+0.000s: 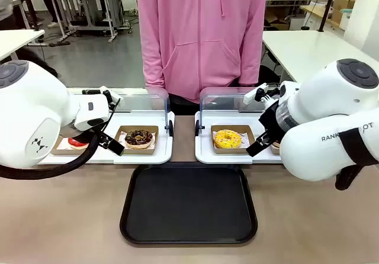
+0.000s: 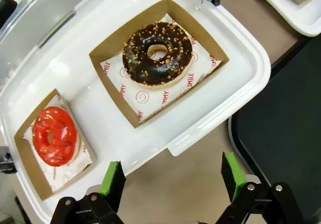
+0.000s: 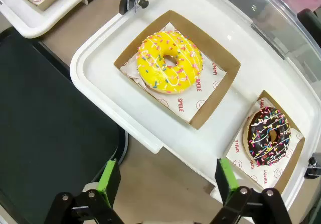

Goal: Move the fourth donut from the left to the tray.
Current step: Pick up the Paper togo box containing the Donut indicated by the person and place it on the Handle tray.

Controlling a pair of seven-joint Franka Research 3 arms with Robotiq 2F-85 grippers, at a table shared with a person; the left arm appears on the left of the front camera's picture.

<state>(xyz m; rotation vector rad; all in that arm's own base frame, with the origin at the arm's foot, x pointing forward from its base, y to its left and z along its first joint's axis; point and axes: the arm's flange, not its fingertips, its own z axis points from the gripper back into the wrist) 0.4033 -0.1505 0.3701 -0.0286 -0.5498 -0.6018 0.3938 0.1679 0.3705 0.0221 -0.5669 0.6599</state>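
Note:
The fourth donut [image 3: 269, 136], chocolate-glazed with coloured sprinkles, lies in a small brown cardboard tray on the right white tray [image 3: 215, 43]; in the front view my right arm hides it. The large black tray [image 1: 188, 203] lies at the table's near middle, its edge also showing as the black tray [image 3: 45, 128] in the right wrist view. My right gripper [image 3: 166, 181] hovers open above the white tray's near rim, short of the donut. My left gripper [image 2: 173, 178] is open above the table just off the left white tray [image 2: 241, 68].
A yellow sprinkled donut [image 3: 169, 62] sits beside the fourth donut. On the left white tray are a chocolate donut with nut crumbs [image 2: 157, 53] and a red donut [image 2: 54, 135]. Clear lids [image 1: 228, 101] stand open behind both trays. A person in a pink hoodie [image 1: 201, 33] stands across the table.

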